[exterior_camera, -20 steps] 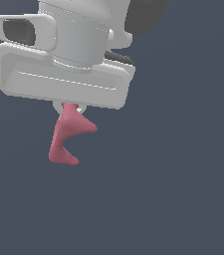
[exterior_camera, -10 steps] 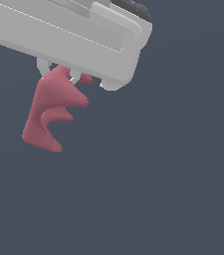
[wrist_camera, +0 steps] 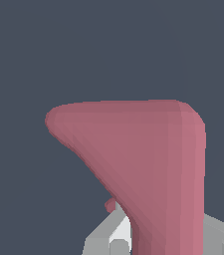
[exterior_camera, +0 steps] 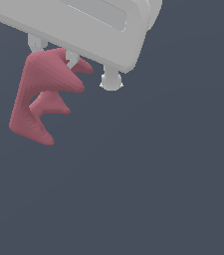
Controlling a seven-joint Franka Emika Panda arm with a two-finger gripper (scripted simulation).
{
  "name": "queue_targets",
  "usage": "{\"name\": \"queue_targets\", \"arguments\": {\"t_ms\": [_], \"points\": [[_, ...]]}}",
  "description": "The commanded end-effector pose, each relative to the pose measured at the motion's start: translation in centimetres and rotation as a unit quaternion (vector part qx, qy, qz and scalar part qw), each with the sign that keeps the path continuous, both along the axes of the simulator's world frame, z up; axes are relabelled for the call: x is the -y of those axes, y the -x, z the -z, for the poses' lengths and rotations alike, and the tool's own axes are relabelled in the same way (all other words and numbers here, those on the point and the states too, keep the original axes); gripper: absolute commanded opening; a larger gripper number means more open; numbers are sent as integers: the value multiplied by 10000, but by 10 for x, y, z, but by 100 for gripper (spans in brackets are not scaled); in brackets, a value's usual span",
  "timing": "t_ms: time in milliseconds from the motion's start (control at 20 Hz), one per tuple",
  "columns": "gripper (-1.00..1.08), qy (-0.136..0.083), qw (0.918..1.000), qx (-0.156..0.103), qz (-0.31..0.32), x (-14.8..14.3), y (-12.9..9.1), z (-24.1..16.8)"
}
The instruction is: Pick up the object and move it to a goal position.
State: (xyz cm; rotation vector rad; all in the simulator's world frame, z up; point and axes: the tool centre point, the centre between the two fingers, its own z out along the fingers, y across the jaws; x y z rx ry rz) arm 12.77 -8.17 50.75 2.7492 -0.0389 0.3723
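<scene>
Exterior view: the white boxy gripper point(exterior_camera: 54, 55) sits up top with its thin pale fingers point(exterior_camera: 71, 59) clamped on the upper end of the small matte pinkish-red angular solid with pointed prongs point(exterior_camera: 41, 94). That claw-like thing hangs below the gripper against plain dark grey, with no table edge in sight to place it by.

Wrist view: the red solid point(wrist_camera: 153, 164) fills about a third of the picture, with grey gripper parts point(wrist_camera: 108, 236) hugging its base.

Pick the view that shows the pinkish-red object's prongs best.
The exterior view: the object hangs under the white gripper, its several pointed prongs spread in profile. The wrist view shows mostly one broad pink face, with one prong pointing left and just the tip of another.
</scene>
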Motion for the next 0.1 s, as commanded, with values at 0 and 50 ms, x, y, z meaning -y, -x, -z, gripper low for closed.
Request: {"name": "queue_targets", "arguments": {"t_ms": [0, 50], "points": [[-100, 6, 10000, 8, 22, 0, 0, -2], [-100, 6, 10000, 8, 22, 0, 0, -2]]}}
